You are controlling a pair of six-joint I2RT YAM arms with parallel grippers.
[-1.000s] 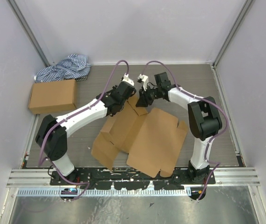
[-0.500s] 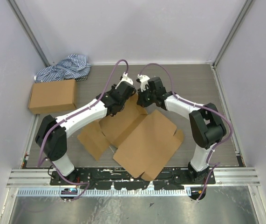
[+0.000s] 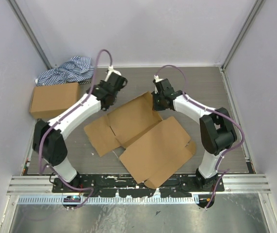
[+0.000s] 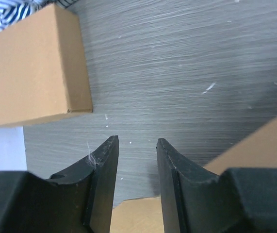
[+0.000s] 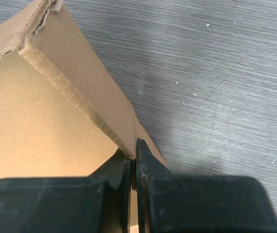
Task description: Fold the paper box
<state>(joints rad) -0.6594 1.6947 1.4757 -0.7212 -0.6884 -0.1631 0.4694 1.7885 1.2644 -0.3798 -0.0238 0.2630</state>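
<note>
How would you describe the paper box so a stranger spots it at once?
On the grey table, look at the middle. The paper box is the flat, opened-out brown sheet with flaps, its far edge pinched by the right gripper, unlike the closed box at left.

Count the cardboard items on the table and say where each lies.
2: the unfolded paper box at the centre; the small closed box at the left edge, near the striped cloth. None seems hidden.

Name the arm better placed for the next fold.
Right. The right gripper is shut on the paper box at its far flap; the left gripper hangs open over the table, holding nothing.
</note>
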